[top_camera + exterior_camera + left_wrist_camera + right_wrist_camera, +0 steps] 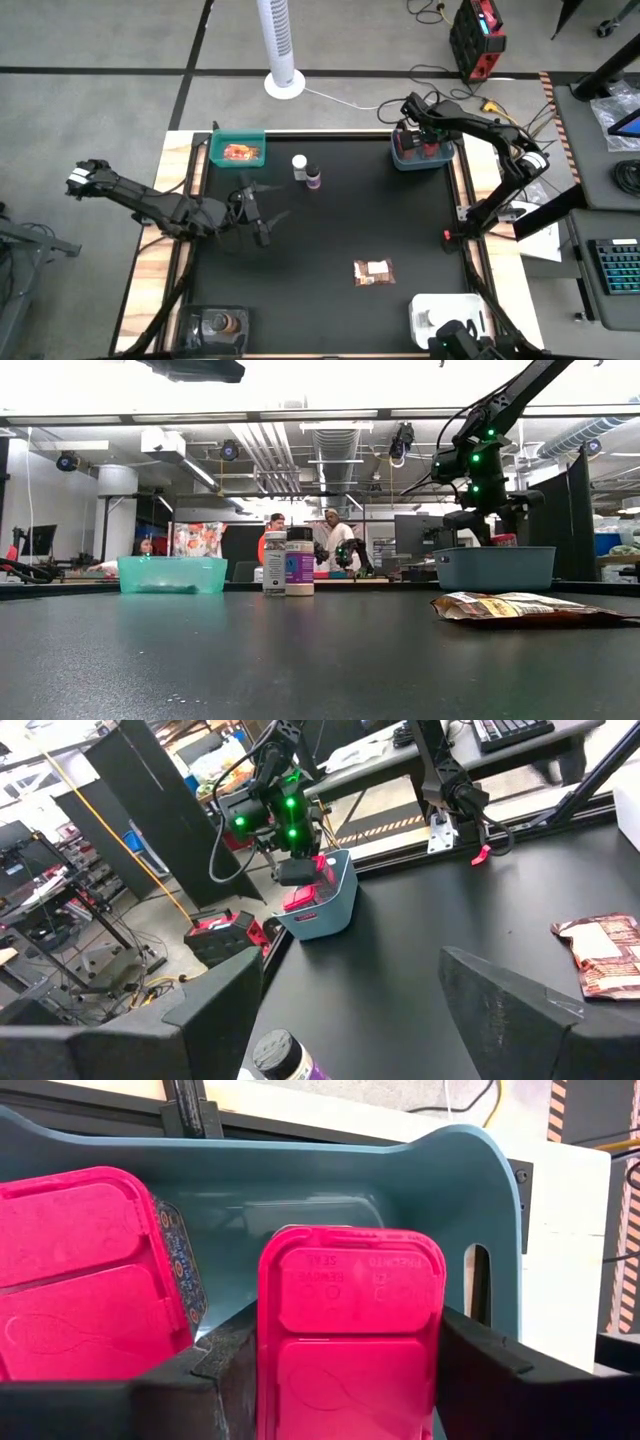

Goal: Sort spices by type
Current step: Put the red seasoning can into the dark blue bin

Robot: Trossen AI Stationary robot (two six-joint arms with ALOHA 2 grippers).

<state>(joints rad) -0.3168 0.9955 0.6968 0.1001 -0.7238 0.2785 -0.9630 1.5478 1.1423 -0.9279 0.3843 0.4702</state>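
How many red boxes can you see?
2. Both red boxes are in the blue-grey bin at the table's far right corner: one red box leans inside, the other red box sits between the right tool's fingers. More could be hidden.

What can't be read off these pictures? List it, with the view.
- Right gripper: the red container sits between its fingers inside the blue-grey bin; contact is cut off by the right wrist view's bottom edge.
- Bottle and jar labels: too small in the low view.
- Teal bin contents: an orange blur from above.
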